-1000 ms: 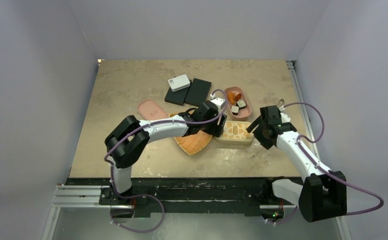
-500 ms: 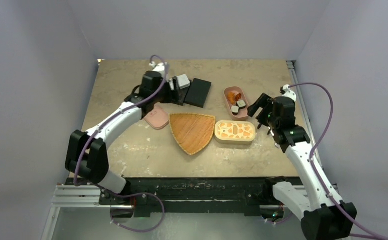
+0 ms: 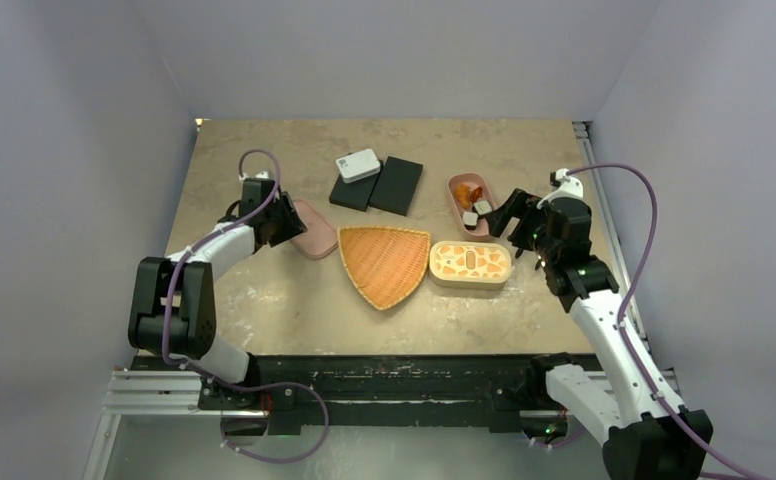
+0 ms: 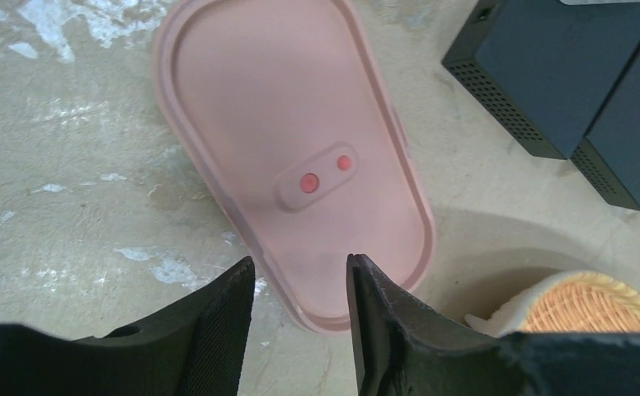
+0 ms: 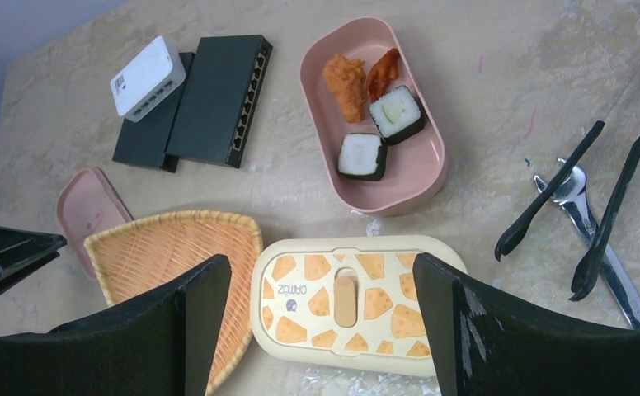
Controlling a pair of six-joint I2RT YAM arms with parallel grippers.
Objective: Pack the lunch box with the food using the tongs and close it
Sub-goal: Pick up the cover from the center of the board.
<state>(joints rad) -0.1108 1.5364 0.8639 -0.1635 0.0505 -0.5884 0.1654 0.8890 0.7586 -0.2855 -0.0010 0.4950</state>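
The food (image 5: 361, 156) lies in a pink oval tray (image 5: 428, 177) (image 3: 488, 225): an orange piece, a red piece and two dark rolls with white centres. The tongs (image 5: 548, 191) rest on the table to the tray's right; the top view hides them behind my right arm. A cream box with a cheese pattern (image 5: 354, 301) (image 3: 470, 264) sits closed in front of the tray. My right gripper (image 5: 318, 268) (image 3: 502, 215) hovers wide open above it, holding nothing. My left gripper (image 4: 300, 264) (image 3: 289, 222) stands partly open over the near end of the pink lid (image 4: 292, 157) (image 3: 314, 232), nothing gripped.
An orange triangular wicker tray (image 3: 386, 262) lies between the pink lid and the cream box. Two black boxes (image 3: 379, 185) with a white device (image 3: 357, 165) on them sit behind it. A small silver tool (image 5: 622, 280) lies under the tongs.
My left arm swung from the wicker tray to the back, then down to the pink lid, its jaws narrowing. The right gripper drew back and rose clearly, opening slightly wider.
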